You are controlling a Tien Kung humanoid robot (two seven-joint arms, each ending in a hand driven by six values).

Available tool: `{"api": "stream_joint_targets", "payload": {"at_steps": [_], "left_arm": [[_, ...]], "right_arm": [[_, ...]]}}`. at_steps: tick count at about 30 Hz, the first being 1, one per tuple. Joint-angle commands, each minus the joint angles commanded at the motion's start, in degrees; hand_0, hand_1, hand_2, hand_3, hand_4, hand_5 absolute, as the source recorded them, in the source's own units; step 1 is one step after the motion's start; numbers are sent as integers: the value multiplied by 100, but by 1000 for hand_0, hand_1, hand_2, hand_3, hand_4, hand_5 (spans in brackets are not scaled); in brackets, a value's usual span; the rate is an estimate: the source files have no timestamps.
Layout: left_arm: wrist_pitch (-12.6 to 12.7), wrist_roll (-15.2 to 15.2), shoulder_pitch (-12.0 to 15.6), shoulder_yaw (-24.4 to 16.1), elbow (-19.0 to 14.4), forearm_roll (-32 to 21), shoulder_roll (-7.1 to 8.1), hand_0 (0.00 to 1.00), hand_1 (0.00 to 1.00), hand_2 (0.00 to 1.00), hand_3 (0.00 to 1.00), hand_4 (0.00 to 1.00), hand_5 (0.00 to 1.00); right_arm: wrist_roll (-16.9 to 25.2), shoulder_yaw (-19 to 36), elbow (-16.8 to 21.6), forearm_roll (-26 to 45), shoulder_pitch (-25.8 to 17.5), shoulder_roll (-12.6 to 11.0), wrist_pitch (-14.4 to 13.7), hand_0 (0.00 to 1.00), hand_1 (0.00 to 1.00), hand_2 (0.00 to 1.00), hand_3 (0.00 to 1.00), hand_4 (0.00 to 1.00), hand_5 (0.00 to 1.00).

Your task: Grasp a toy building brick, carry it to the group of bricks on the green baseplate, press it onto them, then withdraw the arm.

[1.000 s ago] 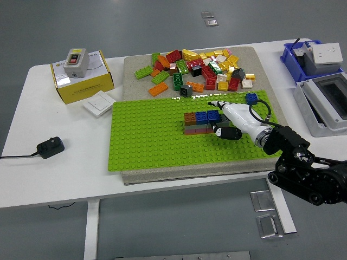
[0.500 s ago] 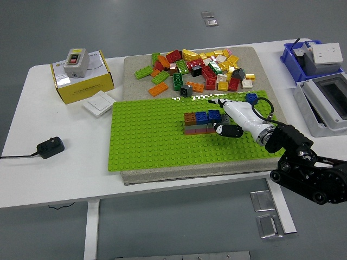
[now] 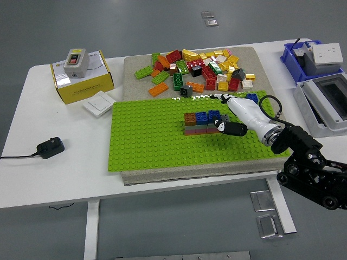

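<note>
Group of bricks (image 3: 203, 122) sits mid green baseplate (image 3: 152, 141): brown, blue, grey and pink pieces joined. Right hand (image 3: 232, 115) is just beside its right end, fingers spread, holding nothing. Loose brick pile (image 3: 198, 67) lies beyond the baseplate.

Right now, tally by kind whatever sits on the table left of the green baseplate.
Yellow box: 1
Grey switch unit on top of that box: 1
White switch plate: 1
Black plug adapter with its cable: 1
Total: 4
</note>
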Motion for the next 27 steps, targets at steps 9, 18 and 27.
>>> {"api": "stream_joint_targets", "payload": {"at_steps": [9, 18, 27], "left_arm": [[3, -8, 37, 4, 0, 1, -5, 662, 661, 579, 600, 191, 700], [2, -13, 23, 33, 0, -12, -2, 662, 661, 579, 600, 192, 700], [2, -4, 16, 35, 0, -8, 9, 662, 661, 579, 600, 191, 701]], "right_arm": [[-160, 380, 295, -925, -295, -132, -66, 784, 858, 946, 675, 527, 385], [-127, 257, -58, -715, -185, 48, -73, 798, 876, 998, 645, 537, 414], [-86, 176, -296, -501, -133, 158, -73, 796, 871, 998, 645, 532, 406]]}}
